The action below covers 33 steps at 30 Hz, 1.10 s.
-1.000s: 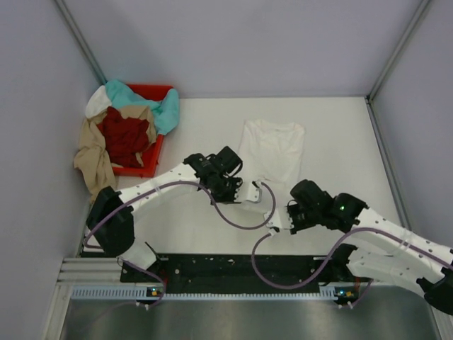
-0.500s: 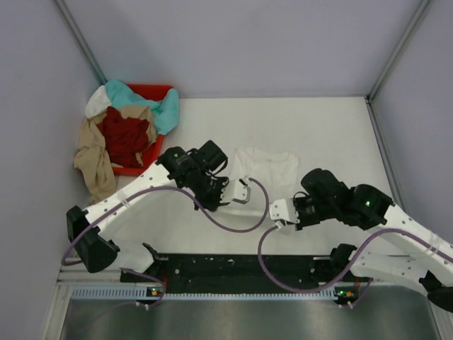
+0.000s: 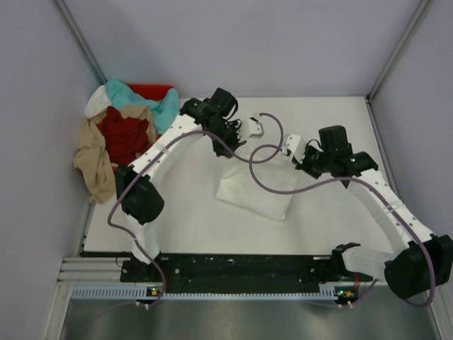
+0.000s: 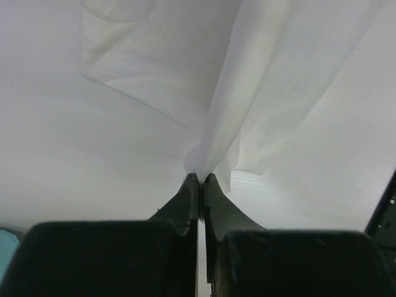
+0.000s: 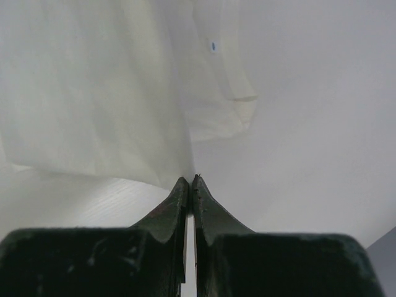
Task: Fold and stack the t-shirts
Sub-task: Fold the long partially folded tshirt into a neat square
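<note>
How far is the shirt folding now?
Not done yet: no folded stack shows. In hand: left gripper and right gripper both shut on the plain white cloth t-shirt, lifted. Left: heap of teal, dark red and tan shirts in the red plastic bin.

Both arms are the same build. The left arm [image 3: 168,144] and right arm [image 3: 388,205] are glossy white tube links with chunky black housings at the joints. Each one trails a thin purplish cable [image 3: 304,188] that hangs off in loose loops. Up close, the left claw [image 4: 201,177] has matte, near-black fingers [image 4: 178,209], fat at the root and tapering to skinny tips. The right claw [image 5: 189,180] is the same shape, just scuffier, with pale specks on it. Both arms are bolted to a black base rail [image 3: 233,269].
</note>
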{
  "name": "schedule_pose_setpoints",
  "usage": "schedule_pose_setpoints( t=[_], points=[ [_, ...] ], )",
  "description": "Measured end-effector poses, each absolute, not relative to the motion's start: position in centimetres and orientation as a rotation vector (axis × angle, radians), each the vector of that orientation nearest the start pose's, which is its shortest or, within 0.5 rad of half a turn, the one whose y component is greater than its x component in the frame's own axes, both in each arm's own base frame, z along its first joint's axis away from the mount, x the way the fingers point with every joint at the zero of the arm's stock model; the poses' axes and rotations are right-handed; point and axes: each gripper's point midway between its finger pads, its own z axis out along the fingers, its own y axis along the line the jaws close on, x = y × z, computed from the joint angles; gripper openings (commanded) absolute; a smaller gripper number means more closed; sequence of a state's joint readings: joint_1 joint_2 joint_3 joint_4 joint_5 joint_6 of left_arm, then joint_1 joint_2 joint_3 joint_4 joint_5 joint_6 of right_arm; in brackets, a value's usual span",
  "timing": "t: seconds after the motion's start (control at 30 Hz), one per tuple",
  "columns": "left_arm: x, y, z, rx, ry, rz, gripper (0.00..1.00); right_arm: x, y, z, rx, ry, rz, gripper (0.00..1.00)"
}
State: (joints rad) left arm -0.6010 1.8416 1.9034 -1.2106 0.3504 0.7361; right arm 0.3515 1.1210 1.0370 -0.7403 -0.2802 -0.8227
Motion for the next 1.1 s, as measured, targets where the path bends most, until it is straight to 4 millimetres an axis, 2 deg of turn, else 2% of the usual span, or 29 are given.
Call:
schedule_pose_setpoints(
  t=[0.13, 0.23, 0.4, 0.5, 0.53, 0.6, 0.67, 0.77, 0.83, 0.93, 1.0, 1.1],
  points=[
    [36.5, -27.6, 19.2, 1.700, 2.023, -0.362, 0.00, 31.4, 10.8, 16.6, -1.315, 1.971, 0.101, 0.00],
    [39.1, -28.4, 17.6, 1.681, 2.026, -0.315, 0.00, 33.4, 10.1, 14.8, -1.278, 2.027, 0.104, 0.00],
    [42.0, -28.5, 14.1, 1.656, 2.071, -0.238, 0.00, 36.5, 9.9, 11.7, -1.263, 2.104, 0.139, 0.00],
    [43.9, -28.7, 12.7, 1.612, 2.078, -0.182, 0.00, 37.9, 10.0, 9.6, -1.260, 2.154, 0.156, 0.00],
    [44.6, -28.8, 12.3, 1.595, 2.076, -0.164, 0.02, 38.2, 10.0, 9.2, -1.252, 2.170, 0.161, 0.00],
    [45.8, -29.1, 11.7, 1.560, 2.070, -0.131, 0.18, 39.1, 9.9, 8.5, -1.232, 2.199, 0.166, 0.00],
    [47.2, -29.5, 11.1, 1.518, 2.055, -0.099, 0.29, 40.1, 9.8, 8.1, -1.205, 2.226, 0.160, 0.00],
    [49.5, -29.6, 10.5, 1.440, 2.042, -0.028, 0.49, 41.7, 9.2, 7.5, -1.142, 2.279, 0.135, 0.19],
    [51.2, -29.2, 10.3, 1.376, 2.036, 0.036, 0.57, 43.2, 8.7, 7.1, -1.059, 2.335, 0.103, 0.29],
    [53.6, -28.3, 9.6, 1.289, 2.037, 0.156, 0.59, 46.2, 7.9, 7.1, -0.822, 2.413, 0.066, 0.38],
    [54.4, -27.9, 9.1, 1.262, 2.046, 0.202, 0.60, 47.5, 7.0, 7.7, -0.608, 2.444, 0.086, 0.43],
    [54.4, -27.9, 9.2, 1.240, 2.061, 0.204, 0.61, 48.0, 4.0, 9.2, -0.228, 2.468, 0.145, 0.66]
  ],
)
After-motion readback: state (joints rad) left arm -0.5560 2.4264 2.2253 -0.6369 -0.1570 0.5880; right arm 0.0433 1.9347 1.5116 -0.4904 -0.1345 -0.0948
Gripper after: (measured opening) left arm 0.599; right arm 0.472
